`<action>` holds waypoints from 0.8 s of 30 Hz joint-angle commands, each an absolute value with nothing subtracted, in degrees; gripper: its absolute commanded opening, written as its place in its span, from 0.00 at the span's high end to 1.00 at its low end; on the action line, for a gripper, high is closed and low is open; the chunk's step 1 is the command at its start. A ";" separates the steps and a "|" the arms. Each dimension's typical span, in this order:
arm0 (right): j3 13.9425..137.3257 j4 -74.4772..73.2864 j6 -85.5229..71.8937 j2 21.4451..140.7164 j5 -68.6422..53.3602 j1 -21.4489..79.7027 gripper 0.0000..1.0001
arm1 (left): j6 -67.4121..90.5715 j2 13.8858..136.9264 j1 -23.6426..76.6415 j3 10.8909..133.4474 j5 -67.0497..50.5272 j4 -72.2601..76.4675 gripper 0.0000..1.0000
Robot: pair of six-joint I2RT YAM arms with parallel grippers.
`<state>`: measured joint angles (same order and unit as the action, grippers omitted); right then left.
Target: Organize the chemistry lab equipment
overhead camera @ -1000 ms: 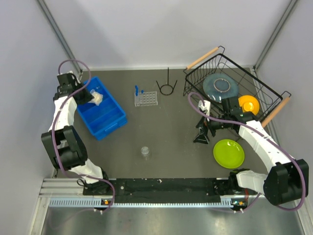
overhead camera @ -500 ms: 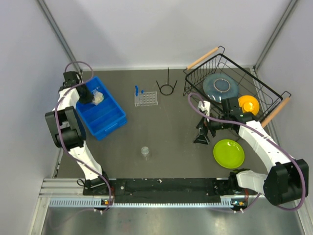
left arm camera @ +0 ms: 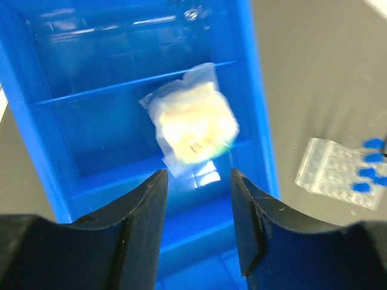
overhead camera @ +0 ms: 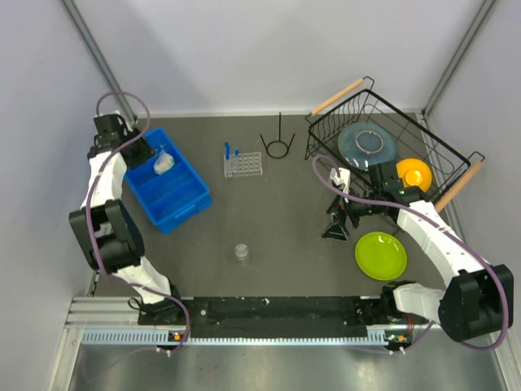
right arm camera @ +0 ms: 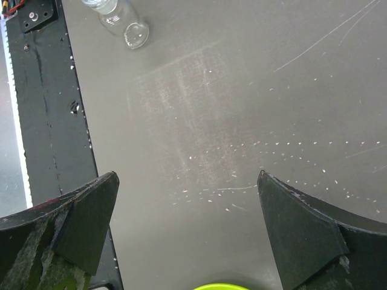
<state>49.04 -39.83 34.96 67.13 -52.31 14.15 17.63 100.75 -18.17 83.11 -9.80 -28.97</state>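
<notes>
Hovering over the cream-filled piece (left arm camera: 192,124) in the blue bin (left arm camera: 72,103), left claw (left arm camera: 196,181) sits part-open, gripping nothing. Right claw (right arm camera: 187,181) gapes wide above the bench (right arm camera: 242,90).

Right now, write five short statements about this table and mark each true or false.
1. The cream-filled packet lies inside the blue bin. True.
2. The left fingers are clamped on the packet. False: they stand apart above it, gripping nothing.
3. The small clear jar sits in the dish basket. False: it stands alone on the table.
4. The right fingers are wide open with nothing between them. True.
5. The green plate is in the dish basket. False: it lies on the table, outside the basket.
</notes>
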 commanded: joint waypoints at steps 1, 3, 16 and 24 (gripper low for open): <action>48.87 -38.50 36.56 66.45 -53.53 14.68 0.01 | 18.01 88.52 -18.54 77.72 -16.41 -24.35 0.44; 48.78 -38.58 36.83 66.18 -53.44 14.50 0.01 | 18.54 84.56 -18.37 73.51 -19.93 -24.08 0.42; 47.29 -38.67 39.99 65.92 -53.17 14.59 0.01 | 16.17 52.15 -3.79 51.42 -30.32 -25.83 0.14; 46.41 -39.02 41.57 66.80 -53.70 14.59 0.01 | 15.02 40.88 7.89 50.10 -24.70 -36.65 0.01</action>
